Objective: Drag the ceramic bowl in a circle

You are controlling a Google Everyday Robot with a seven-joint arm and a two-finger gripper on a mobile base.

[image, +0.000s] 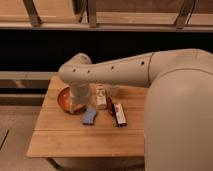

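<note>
The ceramic bowl point(65, 98) is a round, shallow, glossy orange-red bowl at the left of the wooden table point(75, 135). My arm reaches in from the right, bends at an elbow above the table and points its wrist down. My gripper point(77, 106) is well above the bowl's right side and covers part of the bowl. The wrist hides the fingertips.
A blue flat item point(90, 116) lies just right of the bowl. A small pale carton point(101, 97), a clear plastic cup point(113, 91) and a dark red-and-white packet point(118, 113) stand further right. The table's left and front edges drop to the floor. A dark shelf runs behind.
</note>
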